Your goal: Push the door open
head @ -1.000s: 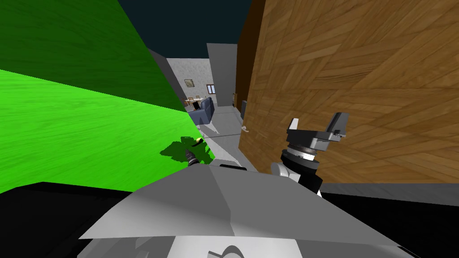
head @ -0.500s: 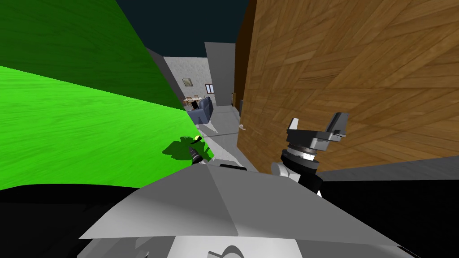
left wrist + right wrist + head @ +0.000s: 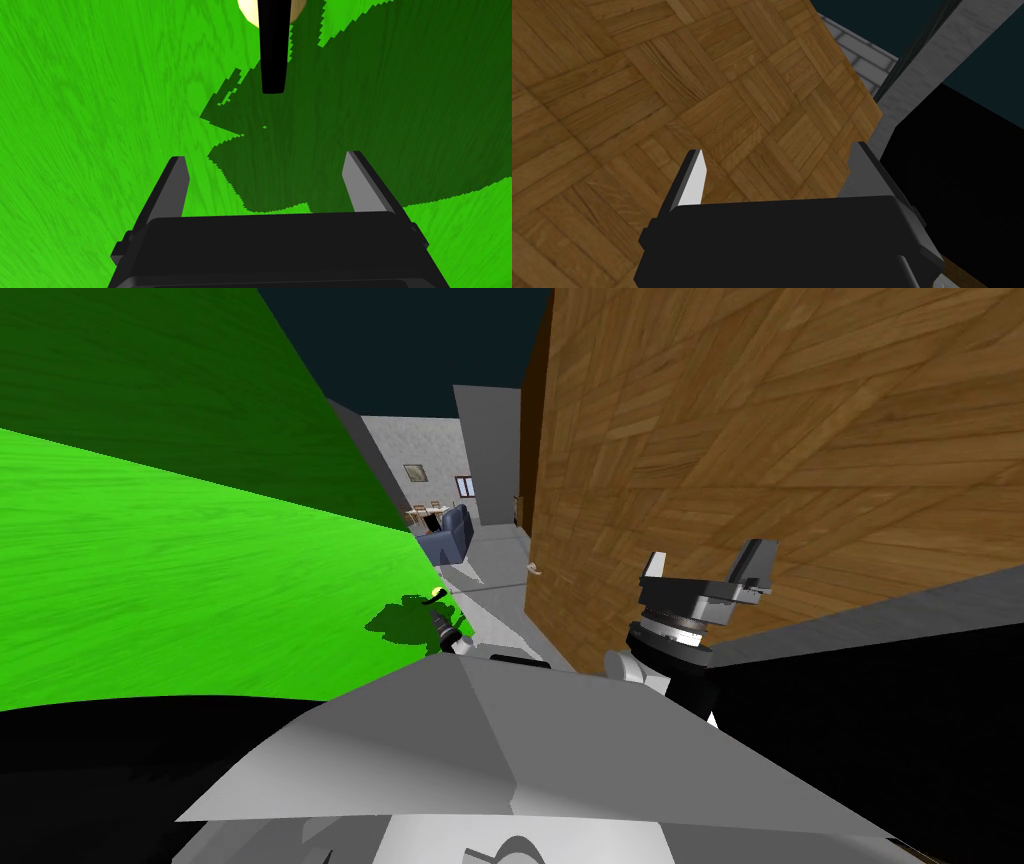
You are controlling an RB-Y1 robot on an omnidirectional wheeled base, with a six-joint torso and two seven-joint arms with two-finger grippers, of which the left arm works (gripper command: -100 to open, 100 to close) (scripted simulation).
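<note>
A bright green door panel (image 3: 200,568) fills the left of the head view. My left gripper (image 3: 445,628) is low beside it and casts a dark shadow on it. In the left wrist view this gripper (image 3: 265,156) is open and faces the green surface (image 3: 100,100). A pale round knob (image 3: 247,10) with a black lever (image 3: 273,50) lies ahead of the fingers, apart from them. A brown wooden panel (image 3: 750,438) with a small pale handle (image 3: 535,569) stands on the right. My right gripper (image 3: 708,553) is open close to it, and holds nothing (image 3: 778,148).
Between the two panels a narrow gap shows grey floor (image 3: 500,578), a blue armchair (image 3: 452,533) and a grey wall (image 3: 490,458) farther off. Black areas lie at the bottom left (image 3: 100,768) and right (image 3: 900,718). A grey brick wall (image 3: 912,75) shows past the brown panel's edge.
The brown panel's lower edge has swung up on the right and the black area under it has grown. Its pale handle has shifted left. My left gripper has moved slightly right along the green panel.
</note>
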